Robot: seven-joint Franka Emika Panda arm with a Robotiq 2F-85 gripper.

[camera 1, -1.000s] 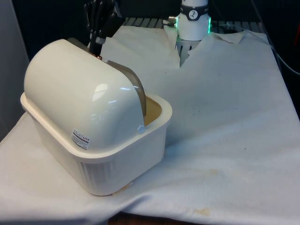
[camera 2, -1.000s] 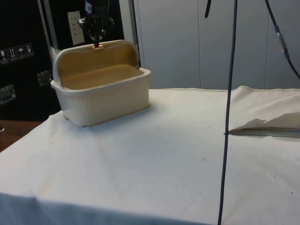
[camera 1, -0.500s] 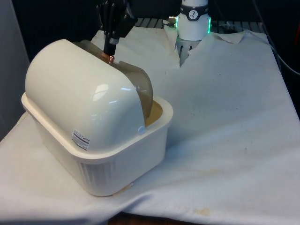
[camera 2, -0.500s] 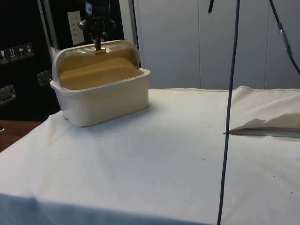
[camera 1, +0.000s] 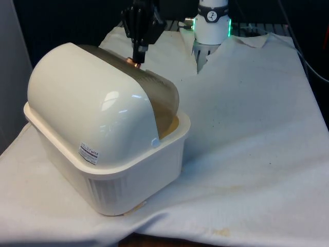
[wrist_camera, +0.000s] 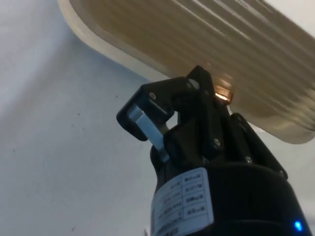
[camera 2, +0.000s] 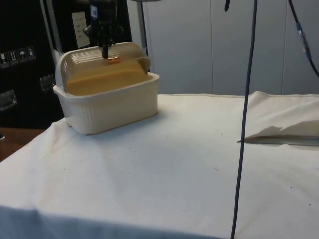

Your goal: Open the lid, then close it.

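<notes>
Desk (camera 1: pixel 257 128) under white cloth, w/ cream bread box (camera 1: pixel 108 170) set toward front view's left, near edge, back turned to front cam. Opening faced side cam, so interior read best from there.

Translucent brownish roll lid (camera 1: pixel 159 98) sat partway along its arc: roughly halfway over opening, front gap above box rim (camera 2: pixel 107 84) not yet covered. Judged as closing phase, since lid was already out from under the white dome (camera 1: pixel 77 98) & heading toward rim.

Claw (camera 1: pixel 139 51) came down from above, closed tips resting against lid beside small copper-coloured knob (camera 2: pixel 113 59) at lid's leading edge; knob seen free of the tips in wrist view (wrist_camera: pixel 222 94). Tips placed there prob. because knob is the only handle, and pushing beside it moves the curved lid along its track.

Next move likely calls for following the arc down & fwd till lid meets rim; straight push could jam or slip off lid.
</notes>
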